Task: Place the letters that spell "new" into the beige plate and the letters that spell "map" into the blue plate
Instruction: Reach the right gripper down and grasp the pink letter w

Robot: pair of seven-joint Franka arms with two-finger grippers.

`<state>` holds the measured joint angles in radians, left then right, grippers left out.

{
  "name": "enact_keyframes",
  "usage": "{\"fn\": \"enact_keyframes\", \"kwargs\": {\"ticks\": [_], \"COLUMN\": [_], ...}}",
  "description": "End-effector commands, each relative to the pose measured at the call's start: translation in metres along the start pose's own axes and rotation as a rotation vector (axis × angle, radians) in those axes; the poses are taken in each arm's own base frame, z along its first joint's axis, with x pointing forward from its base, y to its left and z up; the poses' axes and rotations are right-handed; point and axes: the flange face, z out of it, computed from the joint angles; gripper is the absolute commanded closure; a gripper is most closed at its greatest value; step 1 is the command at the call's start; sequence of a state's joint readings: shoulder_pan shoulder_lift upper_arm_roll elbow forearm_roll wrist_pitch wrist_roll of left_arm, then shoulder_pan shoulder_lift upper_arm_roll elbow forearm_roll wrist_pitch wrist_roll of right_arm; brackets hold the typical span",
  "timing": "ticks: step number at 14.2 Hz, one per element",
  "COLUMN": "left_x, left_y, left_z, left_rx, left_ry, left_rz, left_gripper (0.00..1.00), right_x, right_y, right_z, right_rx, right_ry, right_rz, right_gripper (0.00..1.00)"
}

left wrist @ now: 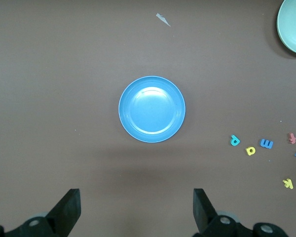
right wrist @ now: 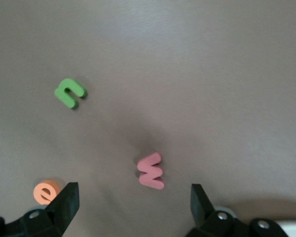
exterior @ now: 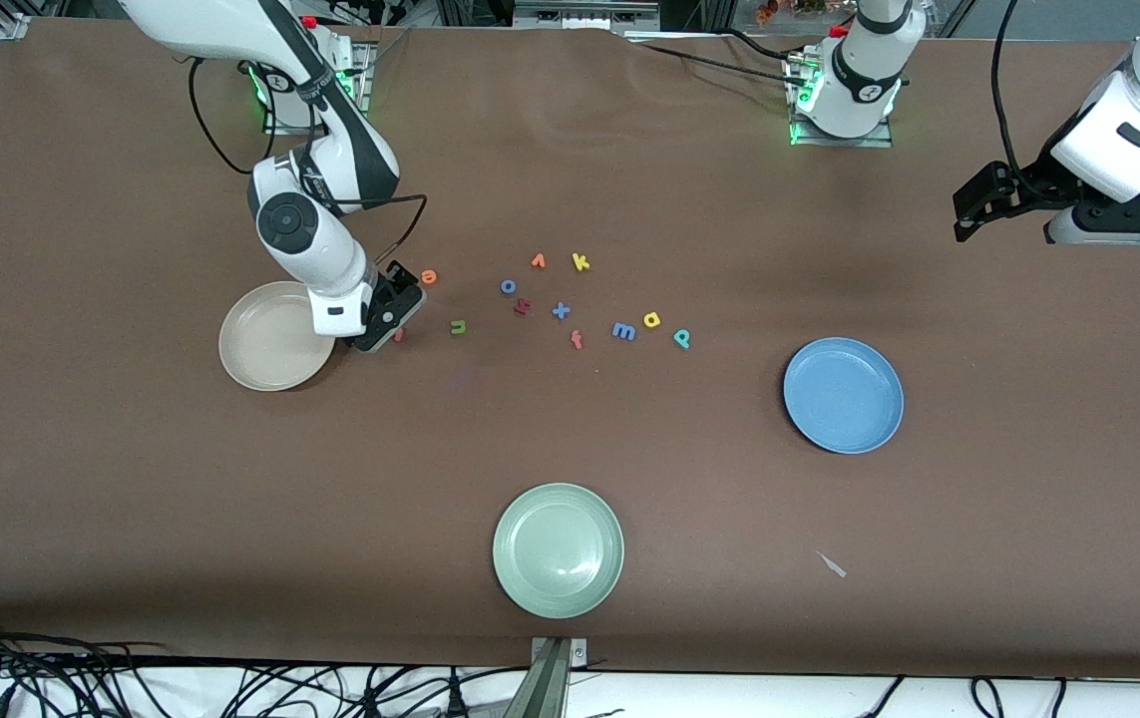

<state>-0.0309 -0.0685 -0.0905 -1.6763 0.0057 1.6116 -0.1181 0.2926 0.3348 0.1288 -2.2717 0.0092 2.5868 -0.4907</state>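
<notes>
Now, line by line, what we see:

Right gripper (right wrist: 133,200): we find its fingers spread wide and holding nothing, low over the table just beside the beige plate, with the pink w between the two fingertips.
Pink w (right wrist: 151,171): flat on the table under the right gripper, touching neither finger as far as we can tell; in the front view it is mostly hidden by the gripper.
Orange e (exterior: 428,276): on the table close to the right gripper, farther from the front camera than the w.
Green n (exterior: 458,326): on the table, apart from the w, on its side toward the left arm's end.
Beige plate (exterior: 265,349): we see nothing in it; it sits toward the right arm's end of the table.
Left gripper (left wrist: 137,210): we see its fingers wide apart and holding nothing; this arm waits high over the left arm's end of the table.
Blue plate (exterior: 844,395): nothing lies in it; it sits toward the left arm's end.
Blue m (exterior: 623,330), yellow a (exterior: 651,320), teal p (exterior: 682,339): lying in a short row on the table, between the middle cluster and the blue plate.
Other letters: we count an orange v (exterior: 538,261), yellow k (exterior: 580,262), blue o (exterior: 508,286), blue x (exterior: 561,310) and red-orange f (exterior: 576,340) in the middle of the table.
Pale green plate (exterior: 558,550): nearest the front camera.
</notes>
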Motion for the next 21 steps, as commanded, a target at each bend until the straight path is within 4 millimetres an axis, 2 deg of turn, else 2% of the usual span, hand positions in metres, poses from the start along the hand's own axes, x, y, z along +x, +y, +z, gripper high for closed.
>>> {"fn": "enact_keyframes", "kwargs": {"ticks": [1, 4, 7, 8, 9, 11, 13, 15, 16, 18, 21], "left_x": [0.001, 0.001, 0.001, 0.001, 0.001, 0.001, 0.001, 0.001, 0.001, 0.001, 0.001], "left_y": [-0.001, -0.001, -0.001, -0.001, -0.001, -0.001, -0.001, -0.001, -0.001, -0.001, -0.002], "left_z": [-0.005, -0.005, -0.005, -0.005, -0.005, -0.005, -0.005, -0.005, -0.005, -0.005, -0.005], "left_rx": [0.034, 0.034, 0.034, 0.034, 0.034, 0.034, 0.034, 0.034, 0.034, 0.034, 0.034], "left_ry": [0.002, 0.002, 0.002, 0.002, 0.002, 0.002, 0.002, 0.002, 0.002, 0.002, 0.002], "left_rz": [0.010, 0.010, 0.010, 0.010, 0.010, 0.010, 0.011, 0.010, 0.011, 0.011, 0.010], "left_gripper": [0.00, 0.00, 0.00, 0.00, 0.00, 0.00, 0.00, 0.00, 0.00, 0.00, 0.00], "right_x": [-0.006, -0.008, -0.010, -0.011, -0.013, -0.012, -0.011, -0.011, -0.011, -0.009, -0.013], "right_y": [-0.001, 0.003, 0.006, 0.008, 0.012, 0.013, 0.012, 0.012, 0.012, 0.017, 0.058], "right_z": [0.017, 0.032, 0.035, 0.036, 0.035, 0.035, 0.039, 0.041, 0.040, 0.029, -0.024], "right_rx": [-0.014, -0.027, -0.036, -0.044, -0.052, -0.061, -0.065, -0.065, -0.066, -0.074, -0.039], "right_ry": [0.013, 0.036, 0.028, 0.022, 0.017, 0.014, 0.023, 0.025, 0.024, 0.030, -0.077], "right_rz": [-0.133, -0.188, -0.259, -0.298, -0.316, -0.337, -0.339, -0.337, -0.334, -0.322, -0.248], "right_gripper": [0.00, 0.00, 0.02, 0.10, 0.24, 0.64, 0.75, 0.94, 1.00, 1.00, 1.00]}}
